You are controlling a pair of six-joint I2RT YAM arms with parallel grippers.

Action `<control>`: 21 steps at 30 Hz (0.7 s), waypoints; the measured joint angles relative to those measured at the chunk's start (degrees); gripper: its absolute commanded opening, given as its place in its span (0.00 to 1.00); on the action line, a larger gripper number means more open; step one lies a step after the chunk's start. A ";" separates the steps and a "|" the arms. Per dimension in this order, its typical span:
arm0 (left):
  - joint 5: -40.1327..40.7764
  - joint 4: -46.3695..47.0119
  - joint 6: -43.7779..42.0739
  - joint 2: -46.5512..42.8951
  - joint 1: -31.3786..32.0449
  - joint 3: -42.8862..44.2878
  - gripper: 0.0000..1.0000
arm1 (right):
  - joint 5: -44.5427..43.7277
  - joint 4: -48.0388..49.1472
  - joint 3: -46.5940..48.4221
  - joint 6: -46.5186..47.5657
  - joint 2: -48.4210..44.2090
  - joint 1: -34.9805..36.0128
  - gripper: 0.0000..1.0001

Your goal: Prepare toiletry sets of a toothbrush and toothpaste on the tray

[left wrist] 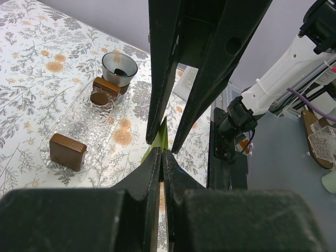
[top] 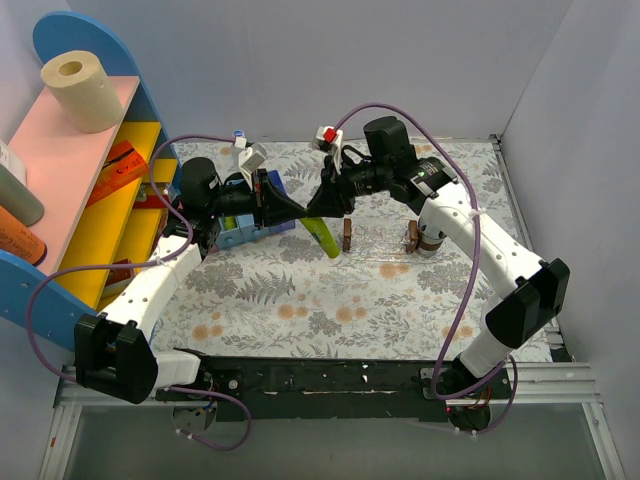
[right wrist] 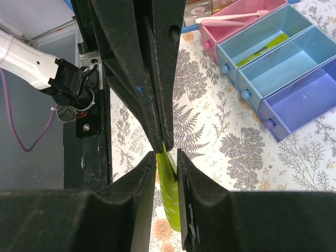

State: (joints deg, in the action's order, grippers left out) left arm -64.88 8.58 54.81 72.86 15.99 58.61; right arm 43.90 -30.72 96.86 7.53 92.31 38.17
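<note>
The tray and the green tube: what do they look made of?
The tray looks like clear plastic or glass, glossy with a pebbled texture; the floral tabletop shows through. The toothpaste tube looks like smooth, slightly shiny plastic, tapering to a flat edge.

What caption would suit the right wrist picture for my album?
The left gripper pinches the toothpaste by its flat tip while the right gripper straddles its body.

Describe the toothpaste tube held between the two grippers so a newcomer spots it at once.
Above the middle of the floral tabletop, the left gripper and right gripper meet tip to tip. Pinched between them, tilted in mid-air, is the small yellow-green wedge-shaped toothpaste tube. A similar yellow-green tube lies in a light blue drawer; only this one is held aloft.
</note>
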 measured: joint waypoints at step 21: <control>2.86 -0.98 -0.37 -0.22 0.04 -1.25 0.23 | -0.44 6.54 -6.64 -0.66 -1.53 0.04 0.01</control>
State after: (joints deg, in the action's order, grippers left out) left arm -62.02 7.60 54.43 72.64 16.03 57.36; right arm 43.46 -24.18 90.21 6.87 90.78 38.22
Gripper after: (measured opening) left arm 0.086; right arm 0.031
